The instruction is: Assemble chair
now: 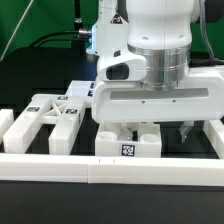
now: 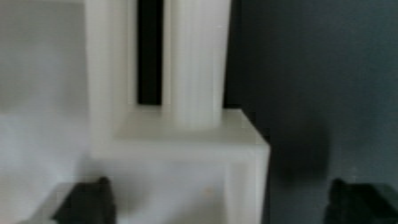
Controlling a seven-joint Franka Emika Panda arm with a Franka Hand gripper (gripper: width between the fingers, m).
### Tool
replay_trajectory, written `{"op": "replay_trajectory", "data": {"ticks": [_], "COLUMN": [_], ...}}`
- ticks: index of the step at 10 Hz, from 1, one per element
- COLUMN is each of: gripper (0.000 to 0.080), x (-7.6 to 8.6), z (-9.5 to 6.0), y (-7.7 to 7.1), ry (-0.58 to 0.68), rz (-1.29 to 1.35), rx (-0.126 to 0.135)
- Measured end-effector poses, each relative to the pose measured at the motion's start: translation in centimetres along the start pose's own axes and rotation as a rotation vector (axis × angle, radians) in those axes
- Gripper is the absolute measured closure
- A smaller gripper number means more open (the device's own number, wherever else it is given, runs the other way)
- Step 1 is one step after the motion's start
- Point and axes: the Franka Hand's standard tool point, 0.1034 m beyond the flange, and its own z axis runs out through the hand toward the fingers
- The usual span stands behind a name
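Starting at the exterior view's left: a bunch of ladder-like white plastic frame pieces lie flat on the black table, with small square black-and-white tags facing up (they overlap, so I can't tell how many separate pieces there are). A long plain white border bar runs across in front of them, on the camera side.

In the middle, a chunky white plastic block with a tag on its near face sits just behind that bar. That's the chair part in play here. The white robot arm stands straight over it. The gripper hangs at the block's level, a bit toward the exterior view's right of the tagged face. One dark finger shows on that right side, clear of the block. The other finger is partly hidden behind white plastic.

The wrist view is blurry but it helps. The block has just one side wall between the two dark fingers, and two pale upright bars extend from it. The gripper has its jaws wide apart and isn't clamped on anything. There's a clear dark gap between the block and one finger. I can't tell whether the other finger is touching the block.
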Motion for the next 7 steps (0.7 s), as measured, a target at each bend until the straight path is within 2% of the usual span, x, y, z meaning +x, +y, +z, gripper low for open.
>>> {"op": "replay_trajectory", "data": {"ticks": [2,3,4,5,7], "gripper": [0.0531,0.0667,0.0667,0.0769,0.0769], "x": [0.00,0.00,0.00,0.01,0.01], "z": [0.00,0.00,0.00,-0.01,-0.01], "y": [0.00,0.00,-0.01,-0.01,-0.01], "ry": [0.000,0.000,0.000,0.000,0.000], "rz": [0.000,0.000,0.000,0.000,0.000], "rx": [0.000,0.000,0.000,0.000,0.000]}}
